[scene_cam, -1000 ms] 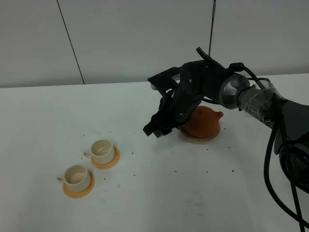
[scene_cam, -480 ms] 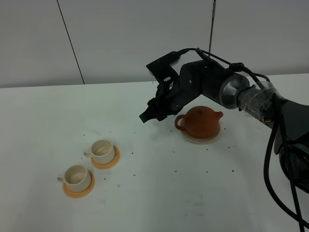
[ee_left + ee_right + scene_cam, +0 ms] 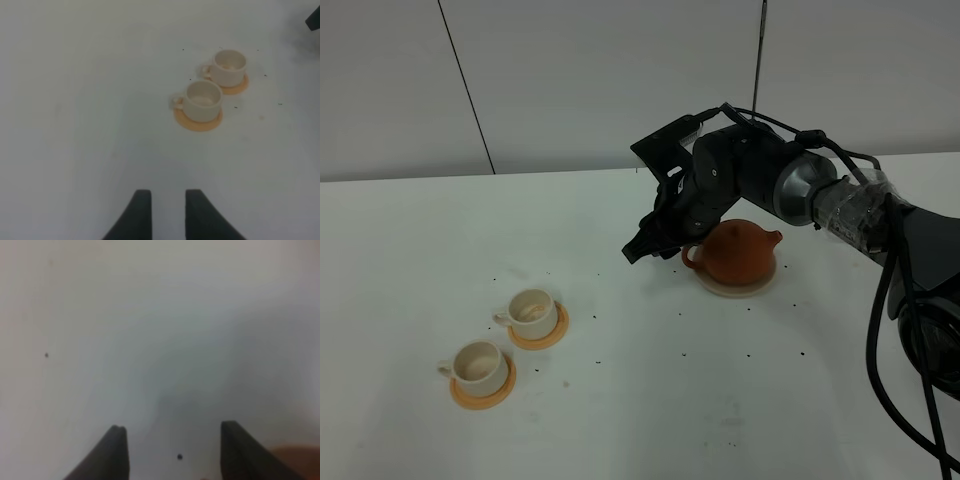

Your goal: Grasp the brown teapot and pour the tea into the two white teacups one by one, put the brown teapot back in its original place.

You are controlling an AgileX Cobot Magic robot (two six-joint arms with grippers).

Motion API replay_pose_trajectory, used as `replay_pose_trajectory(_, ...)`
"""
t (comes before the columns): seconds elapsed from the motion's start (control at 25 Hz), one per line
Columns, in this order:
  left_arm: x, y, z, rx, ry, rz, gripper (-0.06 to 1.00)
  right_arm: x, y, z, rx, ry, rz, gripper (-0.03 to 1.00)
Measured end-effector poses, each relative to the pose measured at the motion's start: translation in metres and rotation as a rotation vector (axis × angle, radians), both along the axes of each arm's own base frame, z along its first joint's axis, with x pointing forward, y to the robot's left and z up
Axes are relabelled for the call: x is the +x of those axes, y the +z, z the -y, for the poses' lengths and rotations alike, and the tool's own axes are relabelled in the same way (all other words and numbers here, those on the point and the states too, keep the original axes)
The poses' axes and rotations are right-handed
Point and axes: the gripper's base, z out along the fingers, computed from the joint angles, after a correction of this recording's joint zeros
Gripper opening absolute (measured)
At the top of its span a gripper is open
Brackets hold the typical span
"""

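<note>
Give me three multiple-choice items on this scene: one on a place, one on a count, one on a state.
1. The brown teapot stands on: A an orange saucer; B the bare table; C the beige coaster.
2. White teacups in view: A one; B two; C three.
3. The right tool is: A open and empty; B shut on the teapot's handle; C shut on a cup.
Answers: C, the coaster's rim shows under the pot; B, two cups stand side by side; A, nothing sits between its spread jaws.
</note>
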Motion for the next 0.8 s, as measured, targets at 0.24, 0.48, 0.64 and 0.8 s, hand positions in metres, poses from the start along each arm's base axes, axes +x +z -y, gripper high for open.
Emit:
replay_pose_trajectory(0.24, 0.0, 0.0, 0.0, 0.0, 0.0, 0.0, 0.24, -0.0024, -0.0011, -0.0001, 0.003, -0.003, -0.032, 0.41)
replay_pose_trajectory(0.48, 0.0, 0.0, 0.0, 0.0, 0.0, 0.0, 0.24, -0.0056, -0.0019, -0.0016, 0.026, -0.01, -0.077, 0.41)
replay_pose_trajectory(0.64, 0.0, 0.0, 0.0, 0.0, 0.0, 0.0, 0.24, -0.0074, -0.0028, -0.0014, 0.019, -0.008, -0.097, 0.41)
replay_pose_trajectory(0.8, 0.0, 0.0, 0.0, 0.0, 0.0, 0.0, 0.24, -0.0087, -0.0035, -0.0008, 0.011, -0.006, -0.113, 0.41)
